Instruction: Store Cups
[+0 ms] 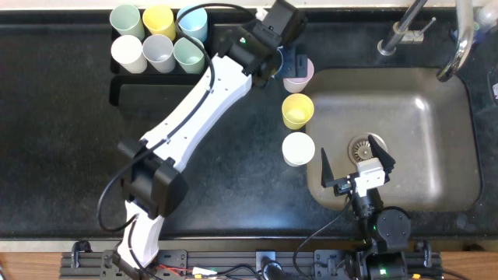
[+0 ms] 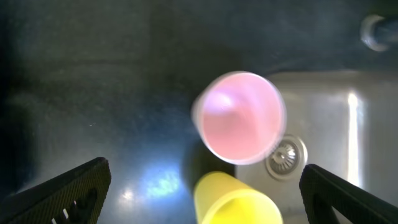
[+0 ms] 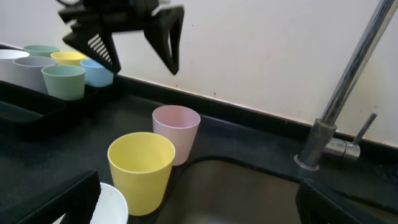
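A pink cup (image 1: 299,75) (image 2: 239,118) (image 3: 176,132) stands upright on the black counter by the sink's far left corner. A yellow cup (image 1: 297,110) (image 2: 233,200) (image 3: 141,169) and a white cup (image 1: 298,148) (image 3: 111,205) stand in a row nearer along the sink's left rim. My left gripper (image 1: 282,53) (image 2: 205,169) (image 3: 134,34) hangs open above the pink cup, holding nothing. Over the sink basin, my right gripper (image 1: 352,161) (image 3: 199,184) is open and empty. A black tray (image 1: 117,78) at the back left holds several pastel cups (image 1: 159,51) (image 3: 63,81).
The steel sink (image 1: 436,117) with its drain (image 1: 364,146) takes up the right side. A faucet (image 1: 405,31) (image 3: 339,118) rises behind it. The white wall (image 3: 261,50) backs the counter. Bare black counter (image 1: 62,140) lies left of the left arm.
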`<state>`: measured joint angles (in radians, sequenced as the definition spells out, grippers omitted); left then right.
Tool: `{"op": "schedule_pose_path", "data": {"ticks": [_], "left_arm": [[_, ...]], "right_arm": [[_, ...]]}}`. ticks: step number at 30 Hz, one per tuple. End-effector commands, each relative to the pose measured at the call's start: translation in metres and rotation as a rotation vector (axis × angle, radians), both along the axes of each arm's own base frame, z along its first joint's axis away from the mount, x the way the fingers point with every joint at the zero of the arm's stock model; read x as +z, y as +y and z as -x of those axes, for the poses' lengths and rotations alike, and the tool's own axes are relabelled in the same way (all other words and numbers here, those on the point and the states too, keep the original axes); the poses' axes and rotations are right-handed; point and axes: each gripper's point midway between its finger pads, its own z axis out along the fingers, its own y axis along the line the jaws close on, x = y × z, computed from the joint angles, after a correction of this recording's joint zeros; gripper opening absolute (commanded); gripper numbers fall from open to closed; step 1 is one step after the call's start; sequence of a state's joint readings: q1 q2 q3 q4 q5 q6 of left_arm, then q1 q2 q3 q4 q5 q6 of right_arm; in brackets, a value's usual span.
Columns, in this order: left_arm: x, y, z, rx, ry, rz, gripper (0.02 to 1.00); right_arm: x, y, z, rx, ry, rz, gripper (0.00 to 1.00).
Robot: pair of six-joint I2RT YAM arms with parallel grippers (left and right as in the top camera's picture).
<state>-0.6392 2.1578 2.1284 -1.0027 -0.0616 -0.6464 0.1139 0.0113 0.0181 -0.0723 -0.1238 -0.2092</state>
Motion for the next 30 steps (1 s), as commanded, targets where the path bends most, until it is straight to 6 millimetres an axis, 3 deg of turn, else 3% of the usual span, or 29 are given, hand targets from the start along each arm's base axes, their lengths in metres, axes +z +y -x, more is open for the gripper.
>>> {"op": "schedule_pose_path", "data": {"ticks": [1,6,13,19,30], "left_arm": [[0.007,-0.002,-0.021,0.062,-0.037,0.025,1.0],[-0.002,-0.009,-0.035,0.066,-0.03,0.023,1.0],[-0.026,0.002,-0.019,0.066,0.064,-0.049,1.0],[-0.042,-0.005,-0.018,0.065,0.11,-0.026,1.0],[-0.054,-0.007,-0.017,0.083,0.139,-0.024,1.0]], "right_arm": [[-0.003,0.001,0.0,0.003,0.002,-0.007,0.998],[-0.003,0.001,0.0,0.003,0.002,-0.007,0.998],[-0.003,0.001,0.0,0.003,0.002,-0.007,0.996],[-0.003,0.001,0.0,0.003,0.002,-0.007,0.996],[-0.003,0.001,0.0,0.003,0.002,-0.007,0.998]]}}
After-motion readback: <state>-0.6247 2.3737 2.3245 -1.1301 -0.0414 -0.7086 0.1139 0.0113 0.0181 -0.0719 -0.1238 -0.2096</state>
